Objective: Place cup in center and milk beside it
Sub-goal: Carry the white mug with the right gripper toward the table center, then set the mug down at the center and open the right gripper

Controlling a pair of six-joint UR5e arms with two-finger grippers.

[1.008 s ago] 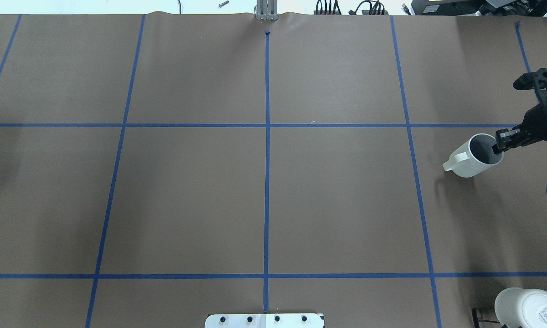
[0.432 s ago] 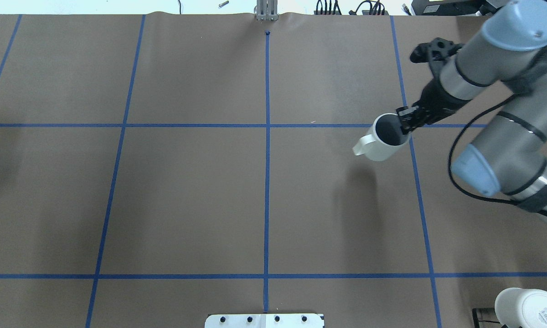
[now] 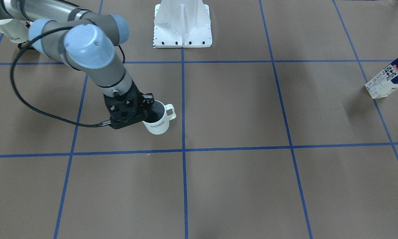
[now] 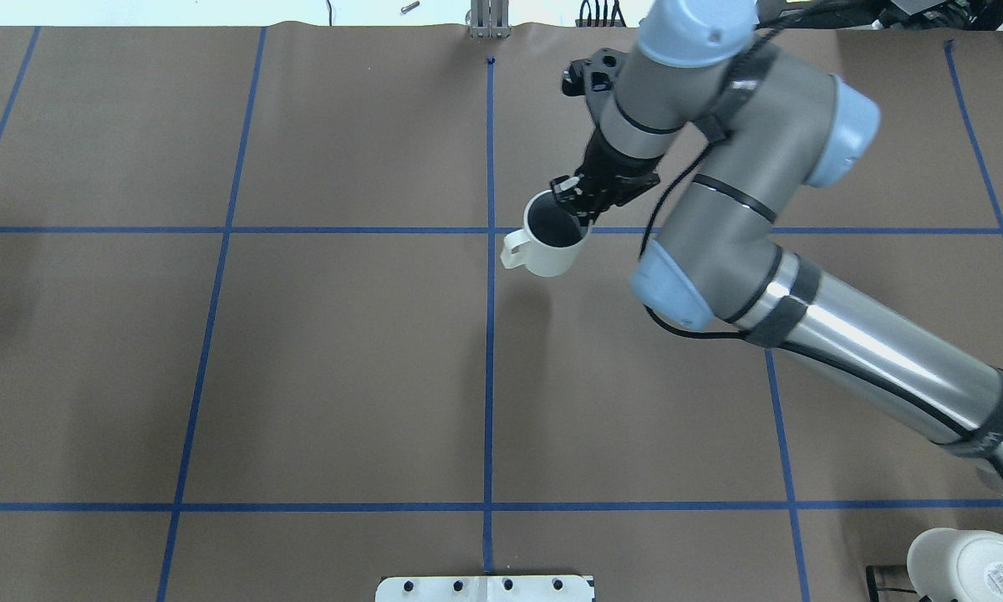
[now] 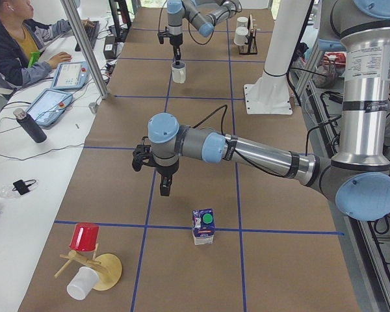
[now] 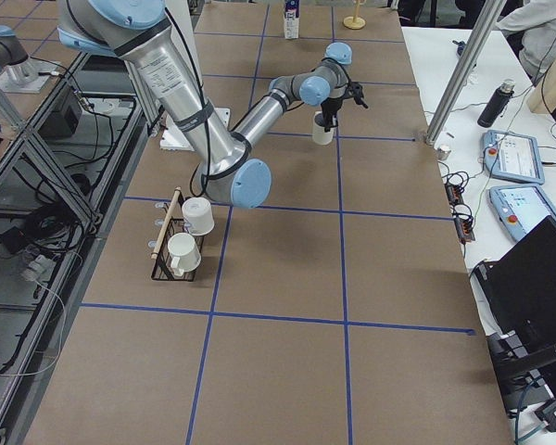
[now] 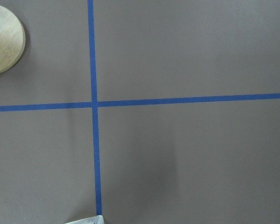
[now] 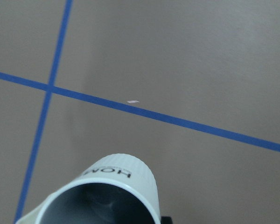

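Brown table (image 4: 343, 376), blue tape grid. My right arm (image 4: 802, 334) reaches across from the right side. My left arm (image 5: 260, 153) is stretched high over the table's left part. My left gripper (image 5: 164, 186) points down, hangs above the table near the milk (image 5: 203, 227), not touching it; can't tell how its jaws are set. Milk stands upright on a tape line, well apart from the center (image 4: 491, 230). My right gripper (image 4: 579, 206) is clamped on the cup (image 4: 552, 247): one finger inside the rim, one outside. Cup is off the table, its shadow apart below it. Handle points toward the middle line. Cup is just beside the center crossing, on my right of it, "HOME" lettering facing away from me.
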